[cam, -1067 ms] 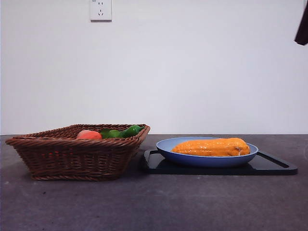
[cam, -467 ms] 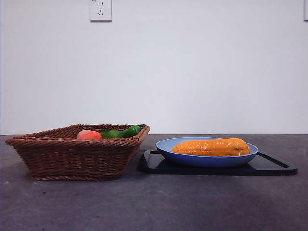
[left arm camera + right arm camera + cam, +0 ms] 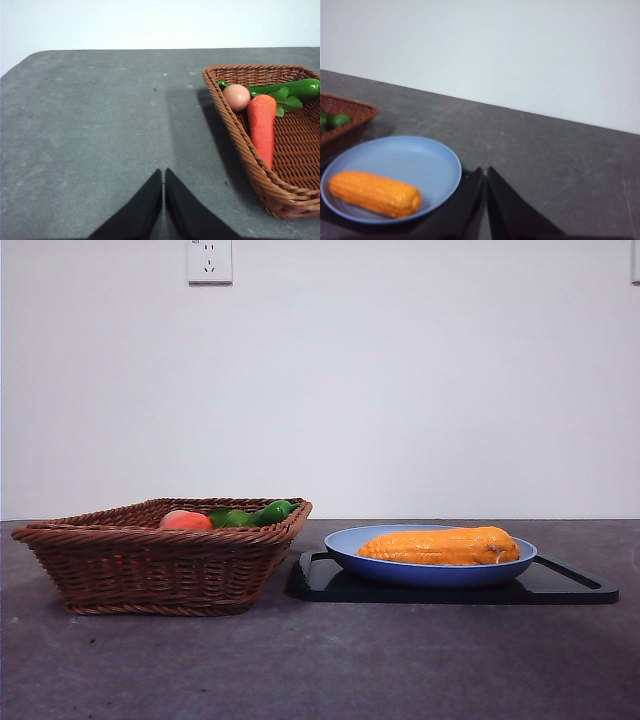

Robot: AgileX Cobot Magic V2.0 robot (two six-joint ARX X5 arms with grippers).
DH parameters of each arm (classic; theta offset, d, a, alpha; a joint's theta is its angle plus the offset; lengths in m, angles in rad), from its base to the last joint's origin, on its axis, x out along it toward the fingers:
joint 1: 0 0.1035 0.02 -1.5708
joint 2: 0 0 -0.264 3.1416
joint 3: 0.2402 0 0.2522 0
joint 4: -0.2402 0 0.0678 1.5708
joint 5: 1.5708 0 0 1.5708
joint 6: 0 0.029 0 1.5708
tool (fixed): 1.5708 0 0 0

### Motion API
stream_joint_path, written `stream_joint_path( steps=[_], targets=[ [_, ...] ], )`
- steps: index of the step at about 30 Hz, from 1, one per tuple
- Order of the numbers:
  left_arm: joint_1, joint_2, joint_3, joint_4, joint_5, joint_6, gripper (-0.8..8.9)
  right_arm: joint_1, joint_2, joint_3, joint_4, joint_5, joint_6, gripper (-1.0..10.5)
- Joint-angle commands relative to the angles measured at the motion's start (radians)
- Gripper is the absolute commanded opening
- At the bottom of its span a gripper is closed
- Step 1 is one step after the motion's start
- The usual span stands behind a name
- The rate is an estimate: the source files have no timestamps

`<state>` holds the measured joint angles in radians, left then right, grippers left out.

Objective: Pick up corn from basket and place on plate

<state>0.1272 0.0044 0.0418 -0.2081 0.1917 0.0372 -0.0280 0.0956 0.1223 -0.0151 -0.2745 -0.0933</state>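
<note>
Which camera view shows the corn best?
The right wrist view: the corn lies whole on the plate, seen from above. The front view shows only its side over the rim. The left wrist view misses it.

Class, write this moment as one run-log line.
corn: lying on plate | basket: no corn seen | left tool: shut, holding nothing | right tool: shut, holding nothing

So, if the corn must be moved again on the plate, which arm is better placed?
Probably the right. The right hand is shut and empty beside the plate holding the corn; the left hand, also shut, is near the basket.
</note>
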Motion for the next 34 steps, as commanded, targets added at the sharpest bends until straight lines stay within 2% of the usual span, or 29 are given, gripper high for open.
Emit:
stream_joint_path(
  steps=[1,7,16,34],
  targets=[
    [0.003,-0.002,-0.008,-0.056,0.006,-0.004,0.08,0.0,-0.035,-0.045,0.021,0.007,0.004,0.0],
    [0.003,-0.002,-0.008,-0.056,0.006,-0.004,0.08,0.0,-0.082,-0.109,0.018,0.006,0.008,0.0],
    [0.003,-0.002,-0.008,-0.055,0.006,-0.004,0.08,0.007,-0.092,-0.113,-0.146,0.014,0.007,0.0],
    [0.003,-0.002,-0.008,-0.055,0.006,-0.004,0.08,0.007,-0.092,-0.112,-0.143,0.016,0.007,0.0]
  ],
)
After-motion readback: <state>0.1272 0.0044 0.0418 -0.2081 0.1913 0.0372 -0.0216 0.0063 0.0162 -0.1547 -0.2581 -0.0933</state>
